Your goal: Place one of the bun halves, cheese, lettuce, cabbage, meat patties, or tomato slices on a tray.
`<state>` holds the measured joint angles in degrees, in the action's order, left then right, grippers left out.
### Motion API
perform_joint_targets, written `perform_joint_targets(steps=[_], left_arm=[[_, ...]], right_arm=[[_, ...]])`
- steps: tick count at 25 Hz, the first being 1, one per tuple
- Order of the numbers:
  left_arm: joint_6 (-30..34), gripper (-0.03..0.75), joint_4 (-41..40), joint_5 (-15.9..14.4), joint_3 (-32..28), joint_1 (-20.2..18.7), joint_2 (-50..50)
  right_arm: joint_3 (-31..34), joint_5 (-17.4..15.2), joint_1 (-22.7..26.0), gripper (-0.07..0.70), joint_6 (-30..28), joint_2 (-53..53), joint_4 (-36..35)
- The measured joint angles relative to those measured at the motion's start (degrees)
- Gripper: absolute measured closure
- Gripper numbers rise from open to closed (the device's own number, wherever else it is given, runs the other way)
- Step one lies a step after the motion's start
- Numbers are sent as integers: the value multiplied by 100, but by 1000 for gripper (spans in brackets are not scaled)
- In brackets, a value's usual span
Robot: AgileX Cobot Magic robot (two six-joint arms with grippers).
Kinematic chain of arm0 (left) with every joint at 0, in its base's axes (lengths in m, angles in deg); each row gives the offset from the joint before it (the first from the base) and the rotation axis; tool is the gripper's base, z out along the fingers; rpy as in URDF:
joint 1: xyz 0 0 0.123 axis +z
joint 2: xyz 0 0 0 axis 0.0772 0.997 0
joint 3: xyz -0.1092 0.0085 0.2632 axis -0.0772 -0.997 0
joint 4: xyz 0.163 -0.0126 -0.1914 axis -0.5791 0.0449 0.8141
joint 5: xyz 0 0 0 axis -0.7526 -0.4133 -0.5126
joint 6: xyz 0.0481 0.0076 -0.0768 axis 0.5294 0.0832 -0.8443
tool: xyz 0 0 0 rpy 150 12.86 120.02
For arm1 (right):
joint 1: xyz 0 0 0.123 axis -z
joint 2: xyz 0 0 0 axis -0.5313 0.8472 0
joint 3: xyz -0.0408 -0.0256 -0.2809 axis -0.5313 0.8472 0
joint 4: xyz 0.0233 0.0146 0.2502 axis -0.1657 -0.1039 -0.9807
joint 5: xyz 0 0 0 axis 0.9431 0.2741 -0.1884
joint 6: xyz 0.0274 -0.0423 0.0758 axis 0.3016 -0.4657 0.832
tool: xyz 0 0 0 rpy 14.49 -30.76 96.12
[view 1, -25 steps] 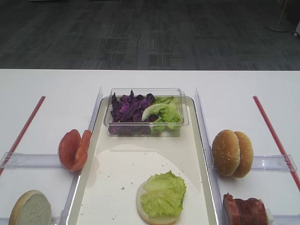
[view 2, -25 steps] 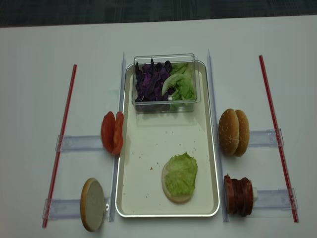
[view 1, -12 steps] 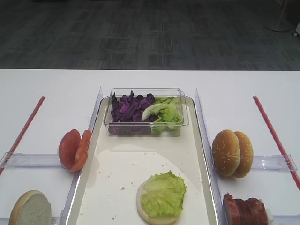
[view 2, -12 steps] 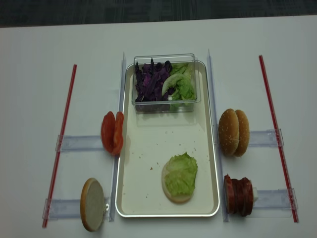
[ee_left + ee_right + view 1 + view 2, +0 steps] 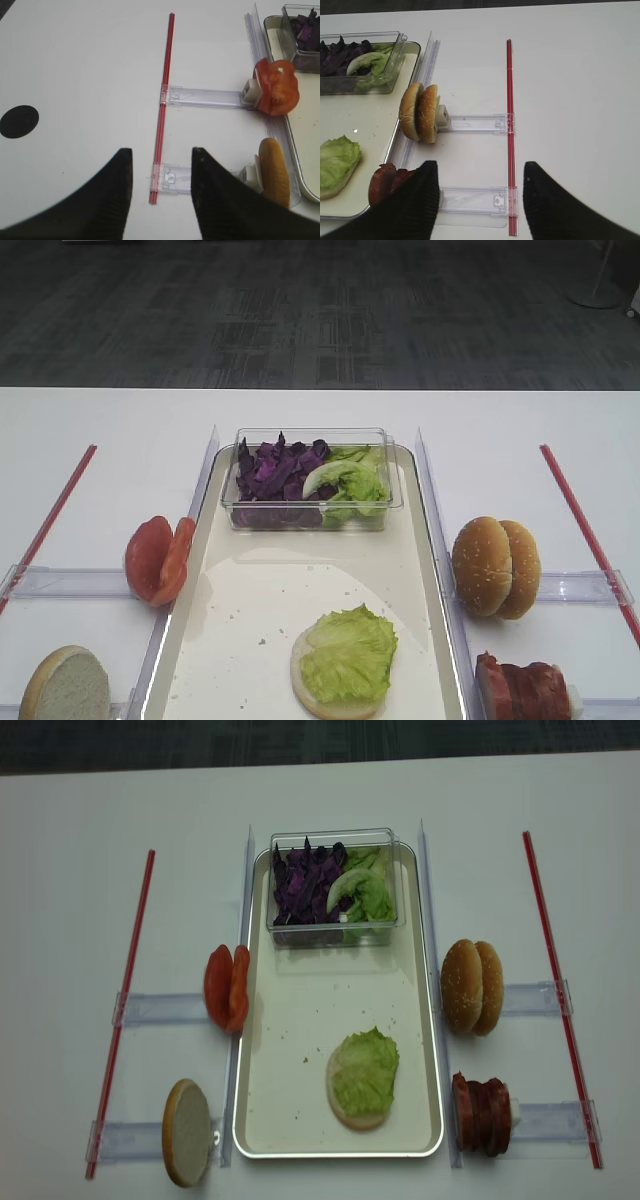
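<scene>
A: Start at the right gripper (image 5: 477,200). How do the fingers stand?

B: Spread wide, nothing between them. Only the right wrist view shows them; both overhead views miss the arms altogether. One dark finger (image 5: 412,205) overlaps the meat patties (image 5: 387,181), reddish-brown slices standing on edge; I can't tell whether it touches them. Between the two fingers lies a clear holder strip (image 5: 475,198).

A: And the left gripper (image 5: 161,192)?

B: Its fingers (image 5: 107,200) show a gap between them with nothing in it, hanging over a red strip (image 5: 162,130). Just beyond the inner finger stands a bun half (image 5: 274,172) on edge, and farther out the tomato slices (image 5: 275,95), glossy orange-red.

A: What do the overhead views add?

B: The whole tray (image 5: 300,1120), cream-white with a shiny rim. On it lies a pale bun bottom (image 5: 345,1110) covered by ruffled light green lettuce (image 5: 366,1068). At the far end sits a clear tub (image 5: 333,885) with dark purple cabbage (image 5: 305,885) beside more green leaves.

A: Ahead of the right fingers?

B: Two sesame-crusted bun tops (image 5: 420,119) upright, just beside the tray's edge.
</scene>
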<state>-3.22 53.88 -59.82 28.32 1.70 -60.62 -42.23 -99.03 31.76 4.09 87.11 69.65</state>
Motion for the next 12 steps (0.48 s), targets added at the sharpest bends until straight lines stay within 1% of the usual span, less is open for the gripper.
perform_joint_targets(steps=[12], left_arm=[[0,444,0,0,0,0,0]], right_arm=[[0,0,0,218,0,0,0]])
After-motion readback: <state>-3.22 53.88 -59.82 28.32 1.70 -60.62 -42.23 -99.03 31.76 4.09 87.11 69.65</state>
